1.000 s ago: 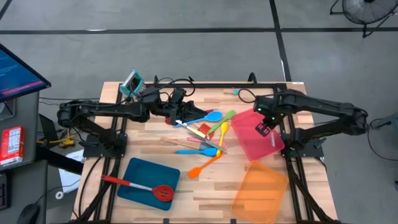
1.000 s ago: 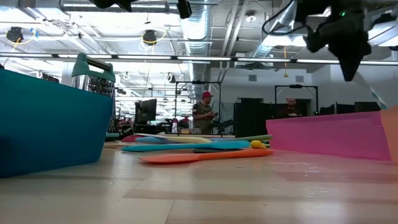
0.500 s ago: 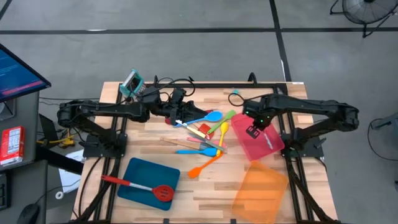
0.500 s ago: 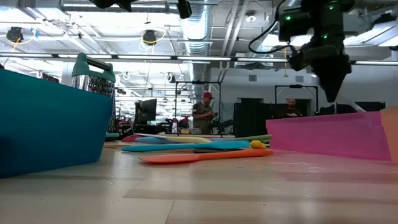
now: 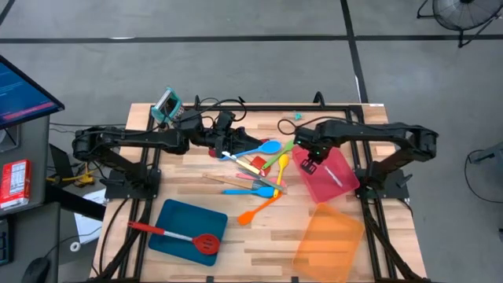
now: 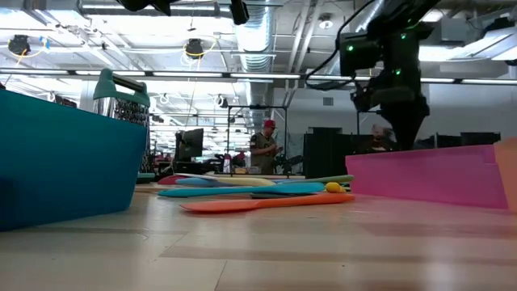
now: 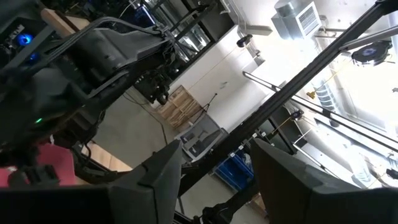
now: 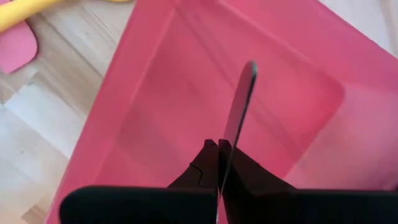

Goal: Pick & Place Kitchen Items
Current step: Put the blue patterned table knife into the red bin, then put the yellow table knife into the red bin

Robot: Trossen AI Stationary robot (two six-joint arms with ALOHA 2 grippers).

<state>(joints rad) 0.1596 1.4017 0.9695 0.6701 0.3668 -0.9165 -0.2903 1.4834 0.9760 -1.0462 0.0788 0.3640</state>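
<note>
Several slim kitchen items lie in a loose pile (image 5: pixel 263 169) at the table's middle: a blue spoon (image 5: pixel 265 147), a yellow one (image 5: pixel 281 163) and an orange one (image 5: pixel 255 211) among them. A red slotted turner (image 5: pixel 189 236) rests on the blue tray (image 5: pixel 177 216). My right gripper (image 5: pixel 308 163) is shut and points down over the left part of the pink tray (image 5: pixel 334 185). A thin grey metal strip (image 8: pixel 239 102) runs out from its fingertips (image 8: pixel 208 155) across the tray floor. My left gripper (image 7: pixel 217 186) is open, raised at the pile's far left, with nothing between its fingers. My right gripper is shut right at the near end of the grey strip (image 8: pixel 225 146); I cannot tell whether the fingers touch it or stand above it, since they hide that end.
An orange tray (image 5: pixel 330 240) lies at the near right. A metal box grater with a teal handle (image 5: pixel 167 104) stands at the far left corner. In the low view the blue tray wall (image 6: pixel 65 162) and the pink tray wall (image 6: pixel 428 174) flank the pile. People stand in the room beyond.
My right gripper has gone down and toward the table's left edge, from above the pink tray's middle to its left part, near the pile. It has stayed shut.
</note>
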